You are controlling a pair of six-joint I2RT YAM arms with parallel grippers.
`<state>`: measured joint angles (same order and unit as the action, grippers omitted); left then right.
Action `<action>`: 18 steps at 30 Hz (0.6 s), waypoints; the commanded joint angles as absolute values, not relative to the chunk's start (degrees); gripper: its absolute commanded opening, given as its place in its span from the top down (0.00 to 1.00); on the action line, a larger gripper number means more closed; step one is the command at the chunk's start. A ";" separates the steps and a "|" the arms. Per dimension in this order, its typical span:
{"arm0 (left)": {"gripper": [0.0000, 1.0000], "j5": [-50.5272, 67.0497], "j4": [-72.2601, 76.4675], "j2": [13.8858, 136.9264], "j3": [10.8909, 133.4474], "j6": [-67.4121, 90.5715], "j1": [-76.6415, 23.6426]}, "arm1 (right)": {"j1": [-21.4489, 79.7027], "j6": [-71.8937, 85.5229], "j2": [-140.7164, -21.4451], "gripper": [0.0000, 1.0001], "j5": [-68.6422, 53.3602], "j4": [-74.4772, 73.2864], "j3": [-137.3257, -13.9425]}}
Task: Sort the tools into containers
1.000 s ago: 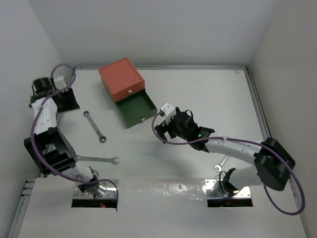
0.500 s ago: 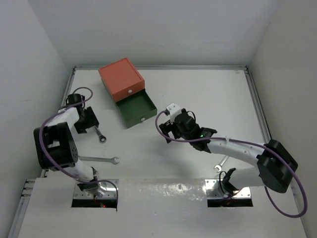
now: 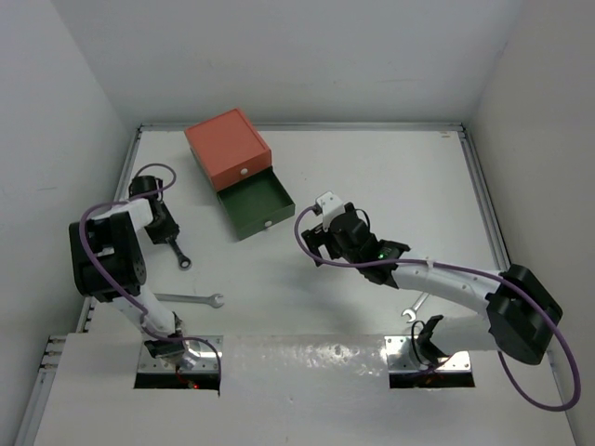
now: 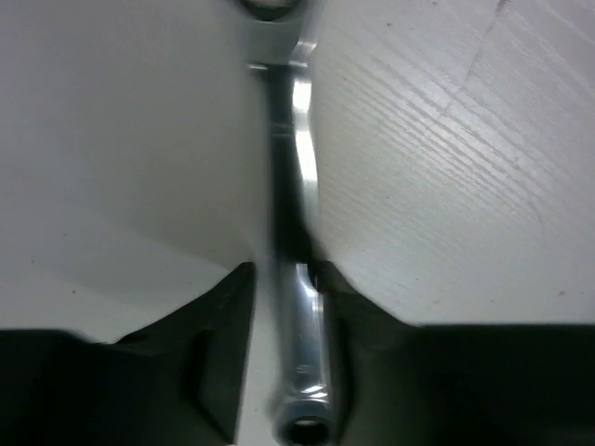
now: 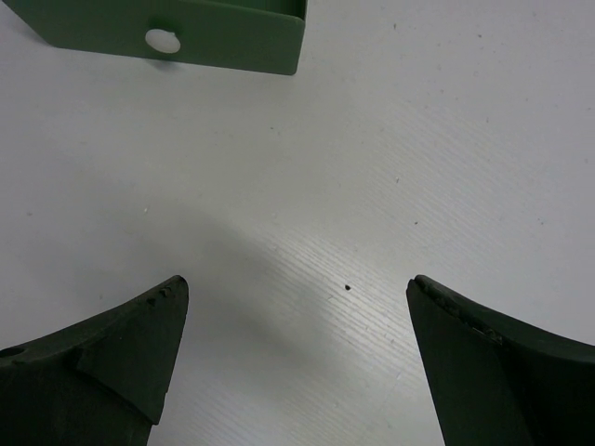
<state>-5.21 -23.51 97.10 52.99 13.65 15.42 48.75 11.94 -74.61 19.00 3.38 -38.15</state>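
Well left of the green drawer (image 3: 253,206), down on the table (image 3: 372,177), has the left gripper (image 3: 165,231) clenched on the shaft of a silver wrench (image 4: 296,269), dark fingers (image 4: 216,334) pressing it from both sides, ring end pointing toward the arm bases. Reads as the pickup step for this tool, with nothing seen inside the drawer's pulled-out tray. Just right of the drawer's knobbed front, holds the right gripper (image 5: 297,283) spread wide over bare table, grasping nothing. Calls next for a straight lift, a carry across to the drawer, and a release above its tray, clear of the low walls. Leaves the orange drawer (image 3: 226,144), stacked above the green one, pushed in. Leaves a second wrench (image 3: 191,299) and a third wrench (image 3: 416,305) nearer the bases than the drawer, one per side. Shows no hex key.
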 commanded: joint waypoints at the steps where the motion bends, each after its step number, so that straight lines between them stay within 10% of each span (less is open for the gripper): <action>1: 0.75 -2.90 -21.62 101.68 49.92 14.50 16.78 | 48.87 10.81 -72.95 0.01 21.35 5.10 -38.23; 4: 1.00 -1.15 -23.02 102.83 50.36 13.54 18.63 | 48.87 10.02 -72.60 0.01 22.41 4.66 -38.32; 18: 1.00 10.55 -22.59 87.72 52.99 4.49 20.13 | 48.87 8.44 -72.15 0.01 23.82 7.82 -36.39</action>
